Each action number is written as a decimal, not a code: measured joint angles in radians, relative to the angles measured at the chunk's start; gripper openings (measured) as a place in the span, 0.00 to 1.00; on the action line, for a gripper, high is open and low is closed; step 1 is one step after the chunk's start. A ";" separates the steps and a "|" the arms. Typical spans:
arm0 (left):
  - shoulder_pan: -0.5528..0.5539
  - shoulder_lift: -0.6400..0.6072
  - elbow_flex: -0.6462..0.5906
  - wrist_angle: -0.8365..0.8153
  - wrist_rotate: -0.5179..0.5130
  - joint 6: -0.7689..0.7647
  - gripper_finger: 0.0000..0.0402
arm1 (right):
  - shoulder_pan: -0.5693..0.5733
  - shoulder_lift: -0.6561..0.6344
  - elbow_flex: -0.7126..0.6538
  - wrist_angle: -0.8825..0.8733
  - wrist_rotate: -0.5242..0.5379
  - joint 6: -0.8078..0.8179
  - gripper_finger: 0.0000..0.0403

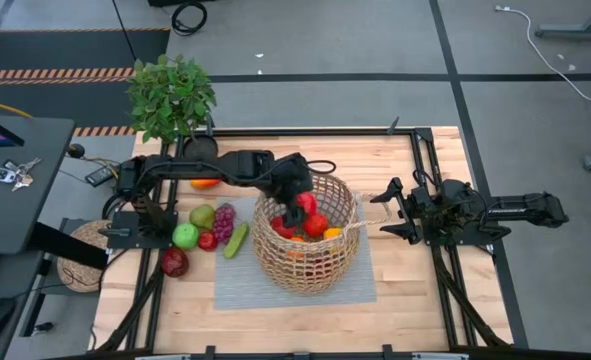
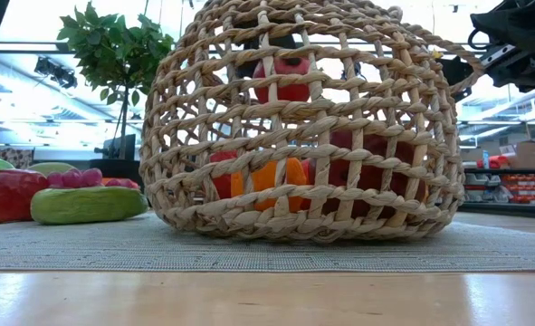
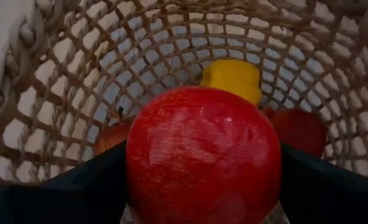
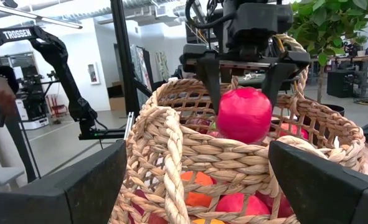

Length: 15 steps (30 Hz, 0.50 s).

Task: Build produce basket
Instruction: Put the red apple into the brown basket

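Near your tabletop's left edge lie spare produce (image 1: 207, 232). Your left gripper (image 1: 304, 203) clamps a red apple (image 4: 244, 114) over the basket (image 1: 305, 258) at mid-table. Your right gripper (image 1: 383, 212) waits beside its handle, fingers spread.

Tan open-weave round wicker basket (image 1: 305, 262), glossy red round apple (image 4: 244, 114) flecked with pale yellow, yellow bell pepper, green apple (image 1: 185, 236), purple grape bunch (image 1: 223, 222), green cucumber (image 1: 236, 240), grey woven mat (image 1: 237, 285), pale wooden table (image 1: 430, 312), dark grippers (image 4: 241, 74)
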 joint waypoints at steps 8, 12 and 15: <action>0.037 -0.001 0.000 0.028 0.181 -0.178 0.83 | 0.000 0.000 0.000 0.000 0.000 0.000 0.98; 0.044 -0.009 0.000 0.030 0.236 -0.033 0.83 | 0.000 0.000 0.000 0.000 0.000 0.000 0.98; 0.043 -0.009 0.000 0.032 0.235 0.136 0.83 | 0.000 0.000 0.000 0.000 0.000 0.000 0.98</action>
